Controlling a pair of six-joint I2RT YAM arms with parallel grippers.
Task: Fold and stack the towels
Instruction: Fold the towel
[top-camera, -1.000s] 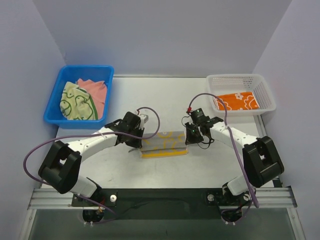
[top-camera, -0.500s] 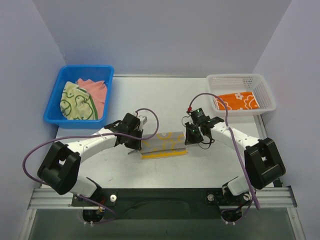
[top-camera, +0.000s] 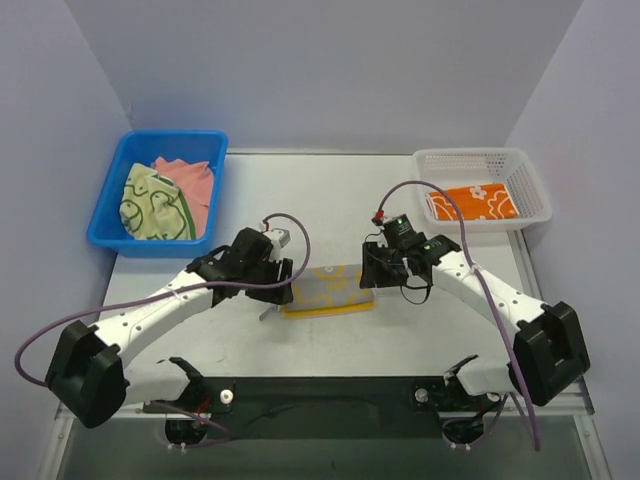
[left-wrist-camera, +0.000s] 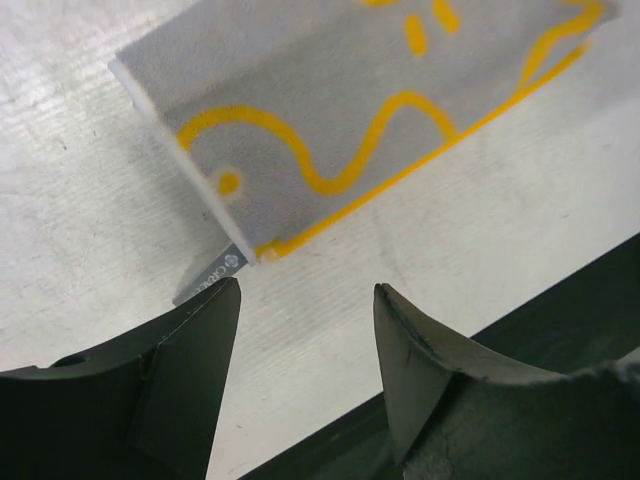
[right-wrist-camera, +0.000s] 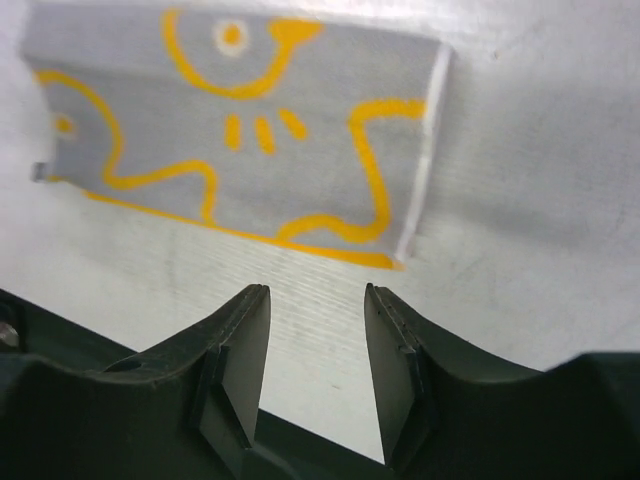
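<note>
A folded towel (top-camera: 330, 290), pale with yellow duck lines and a yellow lower edge, lies flat on the table between both arms. My left gripper (top-camera: 280, 292) stands open at its left end; in the left wrist view the left gripper (left-wrist-camera: 305, 290) is just short of the towel (left-wrist-camera: 340, 110) and its grey label (left-wrist-camera: 208, 276), holding nothing. My right gripper (top-camera: 368, 278) is open at the right end; in the right wrist view the right gripper (right-wrist-camera: 315, 295) has bare table between its fingers, with the towel (right-wrist-camera: 240, 140) just beyond. An orange flowered towel (top-camera: 475, 203) lies folded in the white basket.
The blue bin (top-camera: 175, 137) at the back left holds a crumpled pale green towel (top-camera: 150, 205) and a salmon-pink towel (top-camera: 195, 183). The white basket (top-camera: 470, 153) stands at the back right. A dark rail runs along the table's near edge (top-camera: 320, 385).
Both grippers have opened and let go of the folded towel's ends. The towel now rests flat, and both arms have drawn back a little toward the near edge.
</note>
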